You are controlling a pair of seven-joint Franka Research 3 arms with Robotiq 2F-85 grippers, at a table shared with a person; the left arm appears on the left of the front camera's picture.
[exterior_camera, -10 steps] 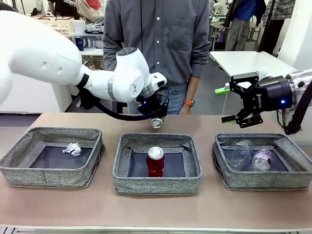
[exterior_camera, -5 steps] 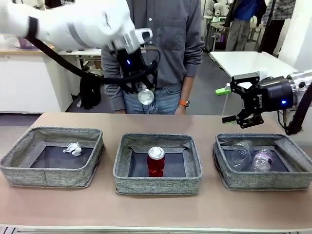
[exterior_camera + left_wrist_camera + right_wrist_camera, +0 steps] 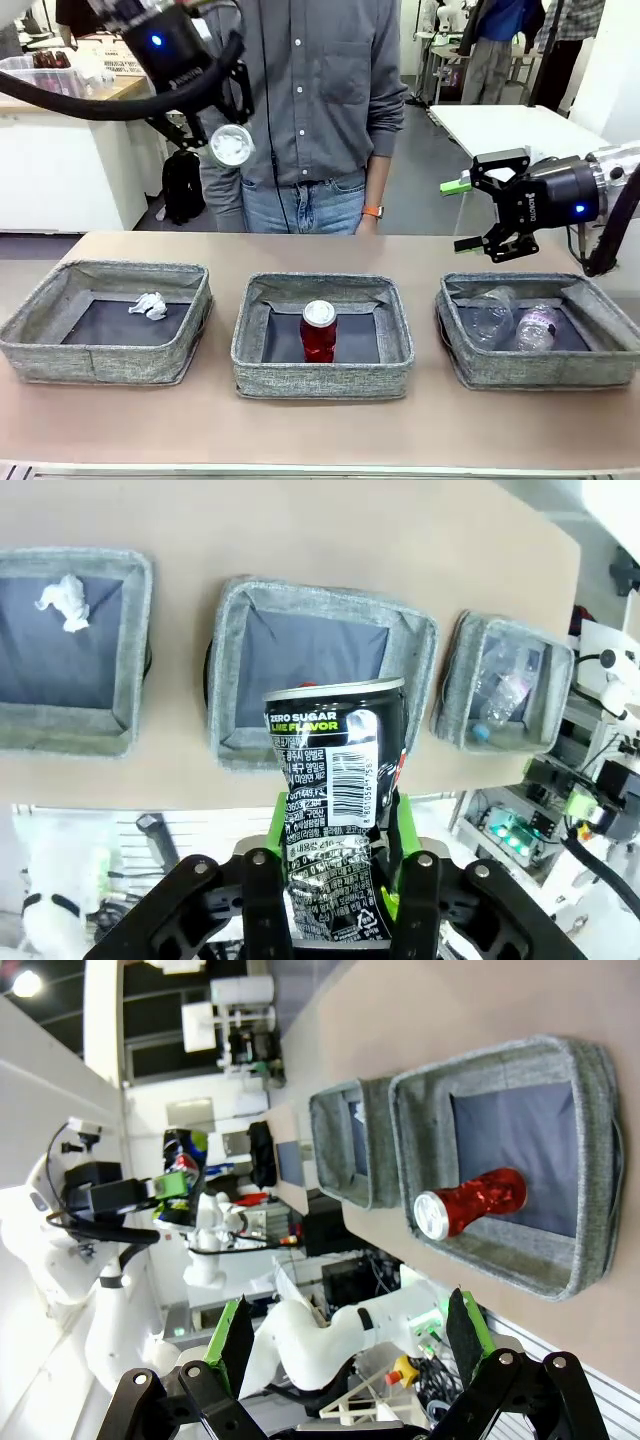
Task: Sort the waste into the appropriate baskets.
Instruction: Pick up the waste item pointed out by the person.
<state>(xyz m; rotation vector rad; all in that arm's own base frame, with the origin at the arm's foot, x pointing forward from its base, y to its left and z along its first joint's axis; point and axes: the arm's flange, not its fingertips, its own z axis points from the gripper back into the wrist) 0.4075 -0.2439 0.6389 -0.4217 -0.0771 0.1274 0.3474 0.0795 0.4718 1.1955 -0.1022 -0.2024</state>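
Left wrist view: the black can [image 3: 338, 810] is cut off below by the frame edge and hides part of the middle basket [image 3: 320, 670], including most of the red can inside. Its small print is unreadable. Front view: the right basket [image 3: 540, 368] runs off the frame's right edge. The bottle [image 3: 537, 326] label is illegible.

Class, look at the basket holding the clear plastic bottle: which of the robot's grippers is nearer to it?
The right gripper. It hangs open well above the basket's far rim. The left gripper, shut on a dark can, is high up on the table's opposite side.
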